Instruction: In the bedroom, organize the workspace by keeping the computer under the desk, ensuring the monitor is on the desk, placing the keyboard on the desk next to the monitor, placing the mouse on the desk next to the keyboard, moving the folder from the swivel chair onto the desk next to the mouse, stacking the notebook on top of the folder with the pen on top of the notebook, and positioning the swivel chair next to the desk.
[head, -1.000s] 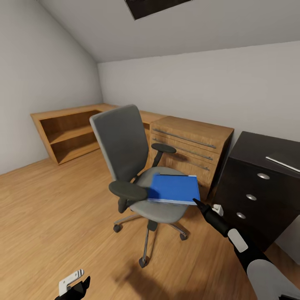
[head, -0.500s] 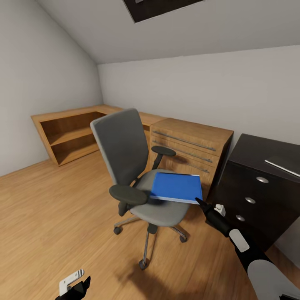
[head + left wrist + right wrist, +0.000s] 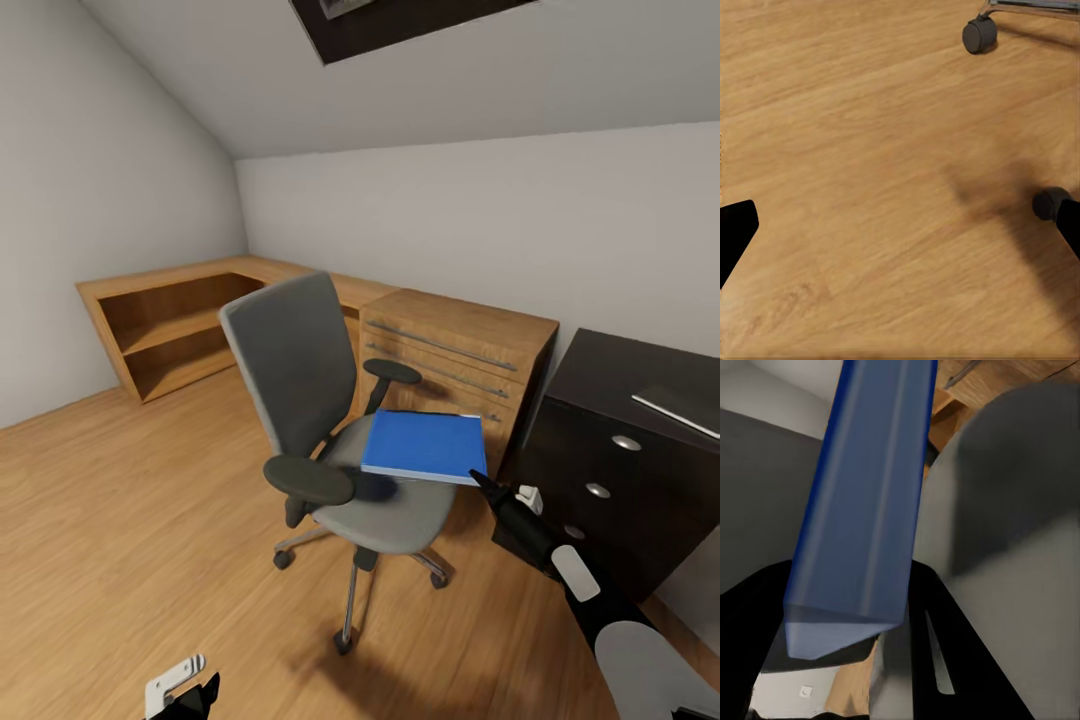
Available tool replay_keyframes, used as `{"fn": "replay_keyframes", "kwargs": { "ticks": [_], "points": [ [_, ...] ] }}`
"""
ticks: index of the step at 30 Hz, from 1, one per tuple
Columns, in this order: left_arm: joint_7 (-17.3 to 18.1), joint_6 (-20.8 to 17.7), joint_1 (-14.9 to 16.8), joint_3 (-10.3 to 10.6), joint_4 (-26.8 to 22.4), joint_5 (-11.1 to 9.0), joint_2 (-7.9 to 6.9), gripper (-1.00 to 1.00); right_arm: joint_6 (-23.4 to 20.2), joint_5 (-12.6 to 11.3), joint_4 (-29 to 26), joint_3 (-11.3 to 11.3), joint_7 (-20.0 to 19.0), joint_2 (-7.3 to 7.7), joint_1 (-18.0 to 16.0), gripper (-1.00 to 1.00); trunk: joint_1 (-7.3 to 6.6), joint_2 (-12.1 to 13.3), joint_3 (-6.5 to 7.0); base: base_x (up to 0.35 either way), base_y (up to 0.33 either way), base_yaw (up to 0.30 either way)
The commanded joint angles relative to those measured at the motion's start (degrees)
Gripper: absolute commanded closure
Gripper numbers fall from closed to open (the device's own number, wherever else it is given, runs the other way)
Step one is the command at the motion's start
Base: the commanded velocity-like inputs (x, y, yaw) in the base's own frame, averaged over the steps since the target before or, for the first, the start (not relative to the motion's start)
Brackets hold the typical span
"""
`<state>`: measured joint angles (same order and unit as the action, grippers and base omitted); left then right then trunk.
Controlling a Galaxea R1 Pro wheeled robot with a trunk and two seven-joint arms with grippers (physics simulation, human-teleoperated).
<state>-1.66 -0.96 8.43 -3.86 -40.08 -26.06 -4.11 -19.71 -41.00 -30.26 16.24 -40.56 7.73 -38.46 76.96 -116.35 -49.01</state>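
The bright blue folder (image 3: 425, 445) hangs a little above the seat of the grey swivel chair (image 3: 300, 370) and casts a shadow on the seat. My right gripper (image 3: 480, 483) is shut on the folder's near right corner. In the right wrist view the folder (image 3: 862, 510) runs between the black fingers (image 3: 945, 652) of the right gripper (image 3: 847, 622). The black desk (image 3: 620, 480) with round silver knobs stands at the right. My left gripper (image 3: 185, 692) hangs low over the floor, and the left wrist view shows the left gripper (image 3: 900, 232) open and holding nothing.
A light wooden drawer unit (image 3: 455, 365) stands behind the chair, beside the desk. A low wooden shelf (image 3: 170, 325) runs along the left wall. A thin flat item with a pale edge (image 3: 680, 405) lies on the desk top. Chair casters (image 3: 979, 34) roll on wooden floor.
The folder has risen off the chair seat in my right gripper. The head view has tilted, so the whole picture sits lower. The left arm has kept still.
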Motion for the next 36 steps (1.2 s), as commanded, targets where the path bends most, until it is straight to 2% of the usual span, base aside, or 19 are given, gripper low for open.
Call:
{"fn": "replay_keyframes", "kwargs": {
  "ticks": [1, 10, 16, 18, 20, 25, 30, 36],
  "points": [
    [-0.2, -0.1, 0.0, 0.1, 0.0, -0.6, -0.02, -1.00, -0.5, -0.3, -0.2, 0.1, 0.0, -0.01, 0.0, 1.00, -0.23, 0.4, 0.13, 0.000, 0.000, 0.000],
    [-0.1, -0.1, 0.0, 0.3, 0.2, -0.7, 0.01, -1.00, -2.3, -0.3, -1.0, 0.2, 1.9, 0.00, 0.0, 1.00, -2.21, 4.0, 1.75, 0.000, 0.000, 0.000],
    [-0.2, 0.0, 0.0, 0.9, 0.7, -0.7, 0.65, -1.00, -4.4, -0.2, -1.1, 0.2, 2.7, 0.06, 0.0, 1.00, -3.53, 6.4, 2.83, 0.000, 0.000, 0.000],
    [-0.2, 1.4, 0.0, 1.0, 2.3, -0.7, 0.86, -1.00, -6.5, -0.2, -1.5, 0.2, 2.8, 0.34, 0.0, 1.00, -3.97, 7.2, 3.18, 0.000, 0.000, 0.000],
    [-0.2, 5.8, 0.0, 1.0, 5.6, -0.7, 1.07, -1.00, -9.7, 0.0, -3.0, 0.0, 2.9, 1.23, 0.0, 1.00, -4.41, 8.0, 3.54, 0.000, 0.000, 0.000],
    [-0.2, 14.1, 0.0, 1.2, 10.8, -0.7, 1.34, -1.00, -13.0, 0.2, -4.9, -0.2, 3.2, 2.18, 0.0, 1.00, -5.51, 10.0, 4.44, 0.000, 0.000, 0.000],
    [0.0, 17.3, 0.0, 1.1, 12.7, -0.7, 2.19, -1.00, -14.1, 0.8, -5.6, -0.5, 3.4, 3.22, 0.0, 1.00, -6.60, 12.0, 5.34, 0.000, 0.000, 0.000],
    [0.2, 18.0, 0.0, 1.4, 14.8, -0.6, 2.40, -1.00, -13.8, 4.1, -6.0, -0.5, 3.1, 3.40, 0.0, 1.00, -7.92, 14.4, 6.42, 0.000, 0.000, 0.000]
  ]
}}
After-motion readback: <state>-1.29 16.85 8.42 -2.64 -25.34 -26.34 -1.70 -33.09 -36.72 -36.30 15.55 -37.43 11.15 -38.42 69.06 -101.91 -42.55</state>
